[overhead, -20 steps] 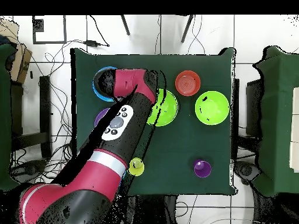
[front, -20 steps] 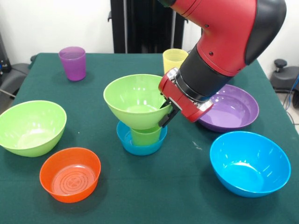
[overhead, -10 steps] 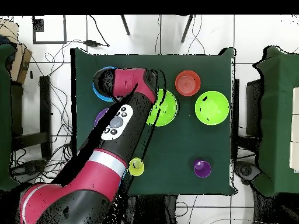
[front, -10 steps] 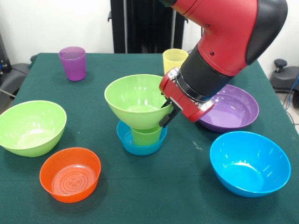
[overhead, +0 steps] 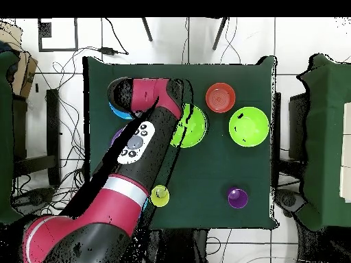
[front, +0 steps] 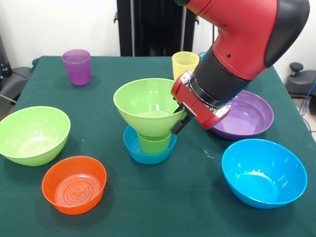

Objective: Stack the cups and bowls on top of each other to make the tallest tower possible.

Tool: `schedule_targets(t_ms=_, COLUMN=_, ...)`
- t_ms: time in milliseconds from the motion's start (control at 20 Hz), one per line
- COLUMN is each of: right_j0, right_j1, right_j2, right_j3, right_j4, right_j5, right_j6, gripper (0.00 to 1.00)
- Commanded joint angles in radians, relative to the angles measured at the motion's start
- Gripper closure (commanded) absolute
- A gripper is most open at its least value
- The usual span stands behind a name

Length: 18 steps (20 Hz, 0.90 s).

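No text, label, brand, number or sign could be read anywhere. Checked bowls, cups, green table cloth and red arm: all plain. Pale panel with small buttons seen on the arm from overhead, markings too small to make out.

Green-clothed table. Directly on it: purple cup far left, yellow cup far centre, lime bowl at left, orange bowl just in front of it, small blue bowl at centre, wide purple bowl right, blue bowl near right.
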State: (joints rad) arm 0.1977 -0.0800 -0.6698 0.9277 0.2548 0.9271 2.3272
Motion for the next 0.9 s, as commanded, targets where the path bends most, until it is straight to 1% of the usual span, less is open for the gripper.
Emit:
schedule_targets(t_ms=50, right_j0=-0.026, right_j1=-0.018, right_j2=0.078, right_j3=-0.063, right_j4=-0.016, right_j5=0.108, right_j6=0.050, gripper=1.00)
schedule_targets(t_ms=900, right_j0=-0.039, right_j1=0.000, right_j2=0.092, right_j3=-0.058, right_j4=-0.021, right_j5=0.065, right_j6=0.045, gripper=1.00)
